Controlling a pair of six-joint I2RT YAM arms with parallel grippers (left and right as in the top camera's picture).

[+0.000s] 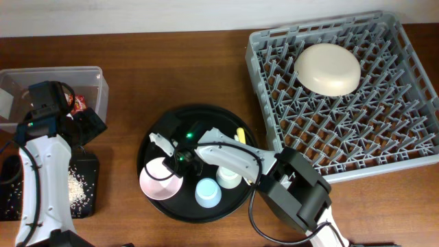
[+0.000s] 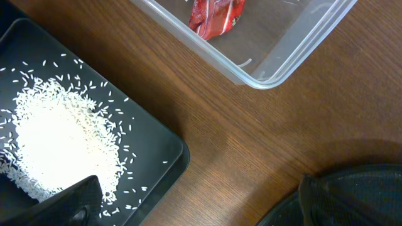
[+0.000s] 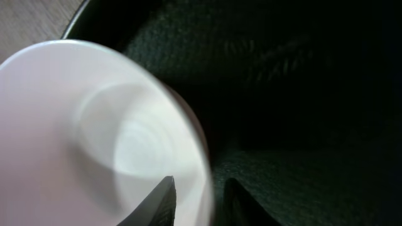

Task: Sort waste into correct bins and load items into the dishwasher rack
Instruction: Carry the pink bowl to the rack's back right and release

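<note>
- Right hand (image 3: 200,204): fingers spread astride the rim of the pink bowl (image 1: 161,182), one tip inside and one outside. A dark gap shows beside the outer tip, so we judge it is not yet pinching.
- The bowl sits on the round black tray (image 1: 199,108), at the tray's 8 o'clock. The hand meets the bowl's rim at about 1 o'clock in the overhead view.
- The bowl is round, so no long axis matters; only the rim's line between the fingers does.
- Key relation: the dishwasher rack (image 1: 405,158) lies at 2 o'clock from the bowl, on the right arm's own side. The cream plate (image 1: 327,68) already occupies the rack's far middle, and the pegs nearer the bowl are free.
- The light blue cup (image 1: 207,192) and white cup (image 1: 228,177) stand just beside the bowl, at its 3 o'clock. We judge that a lift should go up before it swings across.
- Left hand (image 2: 191,204): spread and holding nothing, over the bench between the rice (image 2: 56,138) and the clear box (image 1: 103,89), well apart from the bowl.
</note>
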